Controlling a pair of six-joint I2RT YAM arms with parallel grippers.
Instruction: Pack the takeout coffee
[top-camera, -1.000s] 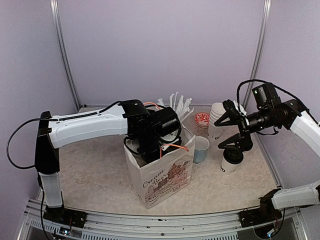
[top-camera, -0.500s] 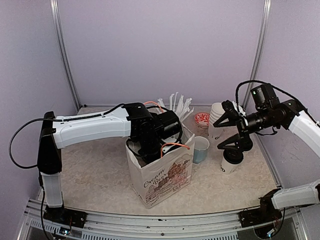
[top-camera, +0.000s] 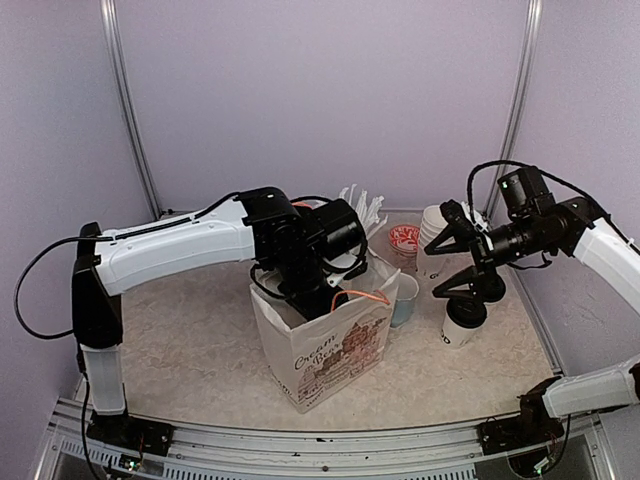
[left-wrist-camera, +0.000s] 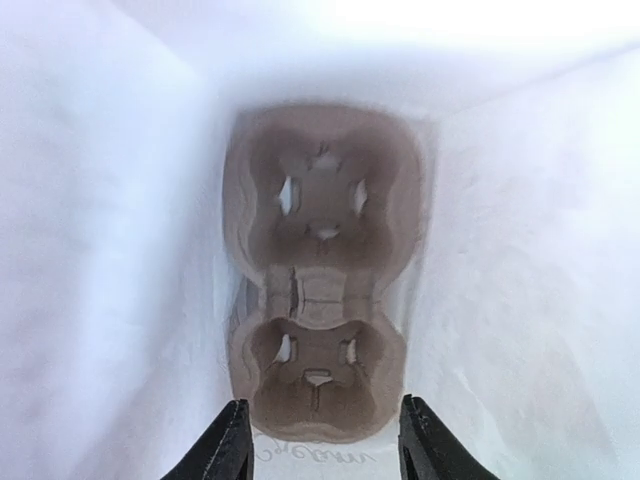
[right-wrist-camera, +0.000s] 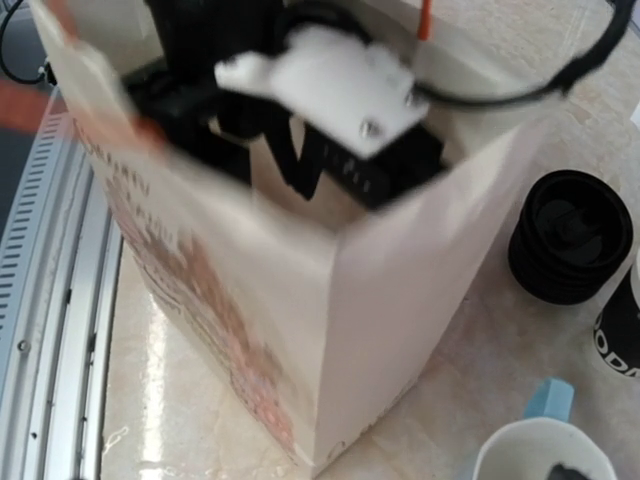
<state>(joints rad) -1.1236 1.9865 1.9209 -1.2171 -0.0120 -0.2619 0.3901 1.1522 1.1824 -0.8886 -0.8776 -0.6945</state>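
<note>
A white paper cup with a black lid (top-camera: 462, 321) stands on the table at the right. A second printed white cup (top-camera: 427, 267) stands behind it, mostly hidden by my right gripper; a black printed cup shows at the right wrist view's edge (right-wrist-camera: 622, 338). My right gripper (top-camera: 441, 266) hangs open and empty above and left of the lidded cup; its fingers are out of the wrist view. My left gripper (left-wrist-camera: 325, 442) is open and empty inside the white paper bag (top-camera: 330, 350), above a brown two-socket cup carrier (left-wrist-camera: 318, 270) lying empty on the bag's floor.
A light-blue mug (top-camera: 403, 298) stands between the bag and the cups. A stack of plain white cups (top-camera: 435, 223), a red bowl (top-camera: 404, 238) and white stirrers (top-camera: 360, 205) stand at the back. A stack of black lids (right-wrist-camera: 570, 236) sits beside the bag.
My left wrist has shifted slightly up and back in the bag's mouth, and the bag has leaned a little. My right gripper has edged slightly left.
</note>
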